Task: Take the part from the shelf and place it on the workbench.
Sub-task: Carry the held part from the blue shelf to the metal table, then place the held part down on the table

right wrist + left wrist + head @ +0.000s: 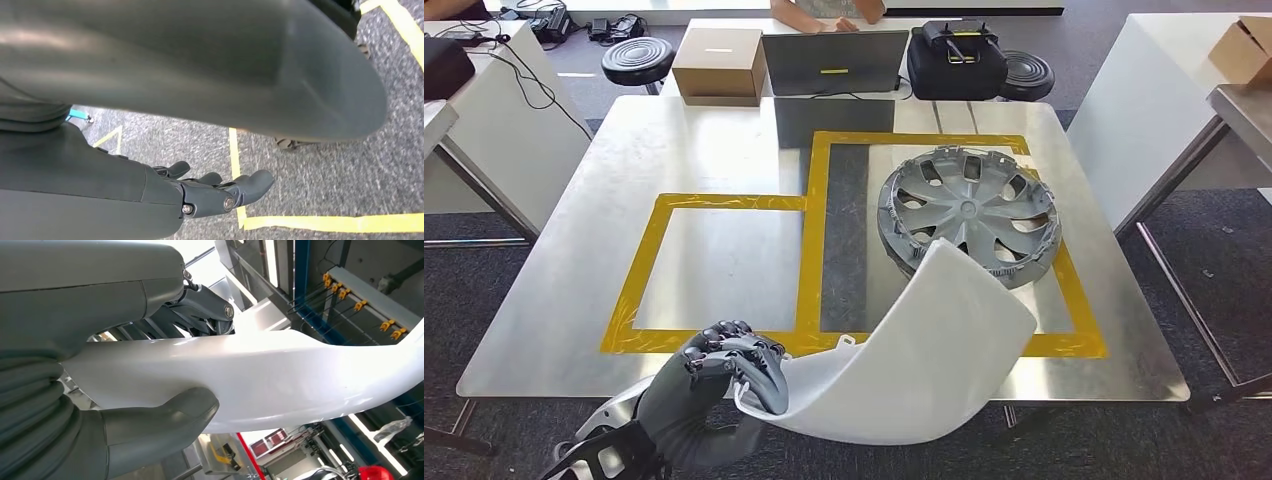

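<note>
Head view: white part (929, 345) overlaps hubcap (969, 210).

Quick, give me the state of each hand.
Left hand: holding the white part by its edge.
Right hand: open, holding nothing, hanging above the floor.

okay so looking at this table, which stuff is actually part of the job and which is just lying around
Job:
white curved part, held by left robot hand
workbench, yellow taped outlines

Lying about:
hubcap
cardboard box
laptop
black bag
stools
</note>
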Tool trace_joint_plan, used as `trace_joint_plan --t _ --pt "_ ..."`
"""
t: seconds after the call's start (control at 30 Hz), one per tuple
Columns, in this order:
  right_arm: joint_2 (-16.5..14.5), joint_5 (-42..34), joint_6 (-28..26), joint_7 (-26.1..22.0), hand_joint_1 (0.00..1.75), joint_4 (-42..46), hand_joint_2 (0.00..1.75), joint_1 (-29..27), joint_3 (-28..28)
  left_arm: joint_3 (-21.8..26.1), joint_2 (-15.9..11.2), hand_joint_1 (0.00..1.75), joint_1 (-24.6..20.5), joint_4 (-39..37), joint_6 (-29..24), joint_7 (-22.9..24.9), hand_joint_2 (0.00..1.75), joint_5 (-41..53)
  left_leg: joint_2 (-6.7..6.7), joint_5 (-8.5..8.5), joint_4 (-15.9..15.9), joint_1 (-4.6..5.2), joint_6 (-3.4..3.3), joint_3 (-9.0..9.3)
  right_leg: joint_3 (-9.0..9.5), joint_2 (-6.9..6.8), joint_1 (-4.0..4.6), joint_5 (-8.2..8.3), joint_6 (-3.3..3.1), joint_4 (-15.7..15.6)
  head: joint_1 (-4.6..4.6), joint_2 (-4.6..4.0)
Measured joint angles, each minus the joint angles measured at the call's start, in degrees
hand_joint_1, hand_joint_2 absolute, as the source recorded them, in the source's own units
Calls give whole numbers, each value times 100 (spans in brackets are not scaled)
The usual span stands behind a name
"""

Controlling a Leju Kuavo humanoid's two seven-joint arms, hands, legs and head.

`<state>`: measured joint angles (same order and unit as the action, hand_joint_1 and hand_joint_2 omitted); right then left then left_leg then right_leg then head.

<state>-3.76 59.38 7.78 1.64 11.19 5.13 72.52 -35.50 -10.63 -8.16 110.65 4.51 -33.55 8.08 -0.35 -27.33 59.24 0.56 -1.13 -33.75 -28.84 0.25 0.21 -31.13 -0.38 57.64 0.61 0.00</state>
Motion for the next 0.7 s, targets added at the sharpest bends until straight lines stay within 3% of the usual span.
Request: trace_joint_plan --t 0.13,0.4,0.6,0.7 --pt "-3 33 -5 25 0 0 0 -3 -12 85 0 175 151 106 -72 -164 175 49 0 0 0 1 -2 6 5 -1 -6 0 74 -16 0 0" --pt "-84 43 -7 96 0 0 0 -14 -25 167 191 175 382 315 -533 -248 175 1044 1 8 -2 -15 9 32 26 -3 -3 1 75 -13 1 0" --pt "-120 152 -7 44 0 0 0 -4 -118 288 342 175 46 87 -1339 147 175 2703 -2 16 -4 -21 22 40 32 -11 4 2 72 -9 2 0" --pt "-133 190 -7 7 0 0 0 -1 -164 282 319 175 -162 -347 -1701 138 175 2981 0 17 -6 -21 23 45 34 -10 8 4 69 -9 2 0"
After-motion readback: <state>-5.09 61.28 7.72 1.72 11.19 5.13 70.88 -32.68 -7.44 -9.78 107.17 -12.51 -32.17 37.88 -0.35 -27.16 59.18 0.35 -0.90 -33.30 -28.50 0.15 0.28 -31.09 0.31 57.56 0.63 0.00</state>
